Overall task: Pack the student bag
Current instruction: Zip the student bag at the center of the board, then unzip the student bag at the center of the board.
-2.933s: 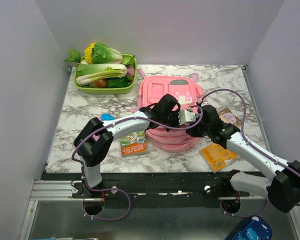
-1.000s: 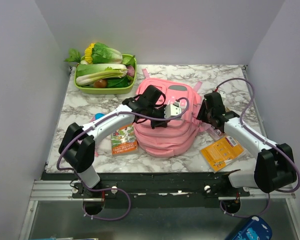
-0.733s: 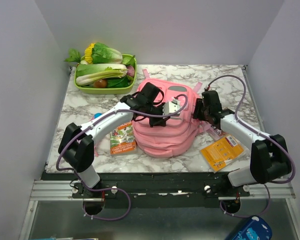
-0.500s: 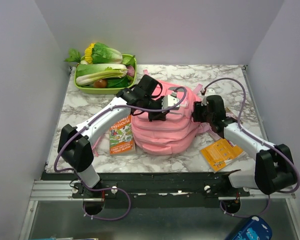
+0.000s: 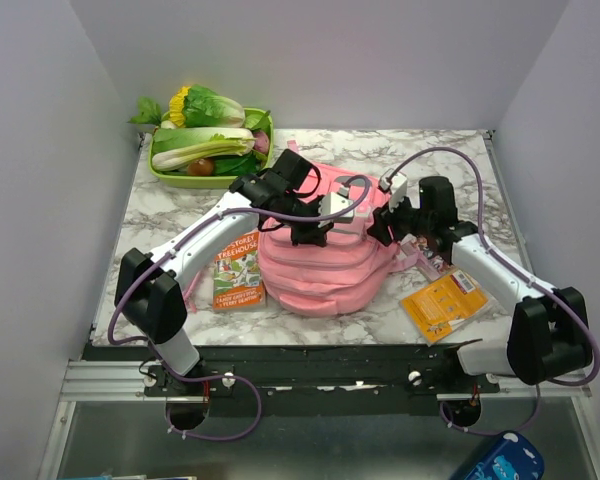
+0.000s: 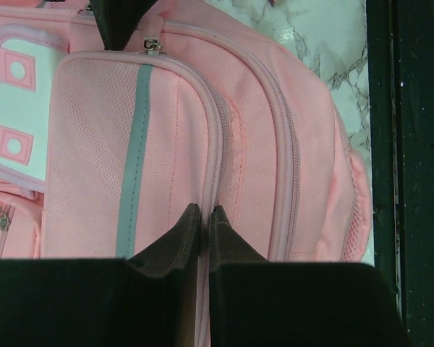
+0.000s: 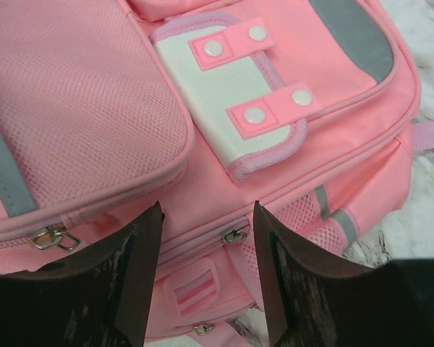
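Observation:
The student bag (image 5: 325,270) is a big pink backpack lying in the middle of the marble table. My left gripper (image 5: 315,235) rests on its upper face. In the left wrist view its fingers (image 6: 203,211) stand almost together, pinching the raised zip seam beside the mesh pocket with the grey stripe (image 6: 134,159). My right gripper (image 5: 380,228) hovers open at the bag's right side. In the right wrist view a small metal zip pull (image 7: 233,234) lies between its spread fingertips (image 7: 206,210), below the white snap patch (image 7: 239,101); nothing is held there.
A green tray (image 5: 165,178) of vegetables stands at the back left. A Treehouse book (image 5: 238,272) lies left of the bag, and an orange booklet (image 5: 442,300) lies front right. A blue pencil case (image 5: 500,460) sits below the table's front edge.
The bag has slid a little left at the front, and my left arm now covers less of the Treehouse book. Both grippers moved toward the back; the right one now points at the bag's side.

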Robot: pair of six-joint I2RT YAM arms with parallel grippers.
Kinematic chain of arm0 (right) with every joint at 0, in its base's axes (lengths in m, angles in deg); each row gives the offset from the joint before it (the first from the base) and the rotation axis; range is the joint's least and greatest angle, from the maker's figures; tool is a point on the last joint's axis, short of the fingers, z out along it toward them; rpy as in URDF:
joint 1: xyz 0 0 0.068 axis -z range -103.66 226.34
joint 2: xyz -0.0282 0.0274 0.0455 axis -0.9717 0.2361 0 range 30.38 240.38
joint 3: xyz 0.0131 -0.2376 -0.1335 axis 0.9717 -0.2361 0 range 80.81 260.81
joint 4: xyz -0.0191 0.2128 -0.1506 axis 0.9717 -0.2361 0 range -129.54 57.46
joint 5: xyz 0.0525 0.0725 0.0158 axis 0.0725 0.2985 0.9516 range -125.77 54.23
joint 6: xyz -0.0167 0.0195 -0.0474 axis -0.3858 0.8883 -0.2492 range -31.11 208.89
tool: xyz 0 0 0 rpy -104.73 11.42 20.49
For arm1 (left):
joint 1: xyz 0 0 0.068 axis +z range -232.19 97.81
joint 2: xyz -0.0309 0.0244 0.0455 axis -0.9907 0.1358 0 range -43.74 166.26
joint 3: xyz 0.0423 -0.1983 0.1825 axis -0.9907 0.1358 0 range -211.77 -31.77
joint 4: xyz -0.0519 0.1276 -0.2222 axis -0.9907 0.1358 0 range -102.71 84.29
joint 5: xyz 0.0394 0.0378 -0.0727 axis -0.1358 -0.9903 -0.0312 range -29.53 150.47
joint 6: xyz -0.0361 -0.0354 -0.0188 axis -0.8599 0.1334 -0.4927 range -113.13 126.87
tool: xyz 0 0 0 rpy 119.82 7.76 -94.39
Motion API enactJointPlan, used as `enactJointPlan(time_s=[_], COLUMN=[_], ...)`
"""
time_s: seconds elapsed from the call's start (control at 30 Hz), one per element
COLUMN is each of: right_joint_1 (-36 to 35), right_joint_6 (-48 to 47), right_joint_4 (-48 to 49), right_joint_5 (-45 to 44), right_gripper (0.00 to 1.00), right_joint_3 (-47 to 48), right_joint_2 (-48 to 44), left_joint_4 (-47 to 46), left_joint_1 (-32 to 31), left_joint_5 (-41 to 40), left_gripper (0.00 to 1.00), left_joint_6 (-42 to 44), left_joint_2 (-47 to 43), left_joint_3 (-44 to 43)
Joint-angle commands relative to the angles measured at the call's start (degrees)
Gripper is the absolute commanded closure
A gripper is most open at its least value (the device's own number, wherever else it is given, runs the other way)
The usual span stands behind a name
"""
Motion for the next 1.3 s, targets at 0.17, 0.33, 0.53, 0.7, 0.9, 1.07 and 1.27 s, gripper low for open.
enactJointPlan(time_s=[0.17,0.33,0.53,0.7,0.9,1.07,1.27], right_joint_1=[8.4,11.1,11.5,11.7,12.5,12.5,12.4], right_joint_6=[-5.7,-4.6,-5.0,-4.3,-4.5,-5.0,-7.4], right_joint_4=[-7.4,-4.3,-8.0,-11.6,-11.5,-11.4,-12.2], right_joint_5=[10.3,11.5,13.5,10.5,12.3,15.2,19.3], right_gripper=[0.43,0.43,0.47,0.52,0.50,0.45,0.44], right_joint_3=[4.5,2.6,4.9,6.1,6.0,5.7,6.0], right_joint_2=[1.1,-2.0,2.5,4.2,4.9,6.6,9.1], left_joint_4=[1.0,1.8,2.6,3.3,4.5,5.5,5.9], left_joint_1=[1.1,1.5,1.6,1.6,1.6,1.6,1.6], left_joint_5=[4.2,3.4,3.5,3.3,3.3,2.7,2.5], left_gripper=[0.88,0.88,0.88,0.89,0.89,0.89,0.89], left_joint_6=[1.2,2.6,2.4,2.5,2.3,2.1,1.4], left_joint_2=[-4.3,-4.7,-5.0,-4.7,-4.6,-4.6,-4.3], left_joint_3=[-1.6,-0.1,-0.8,-1.5,-3.0,-4.8,-5.7])
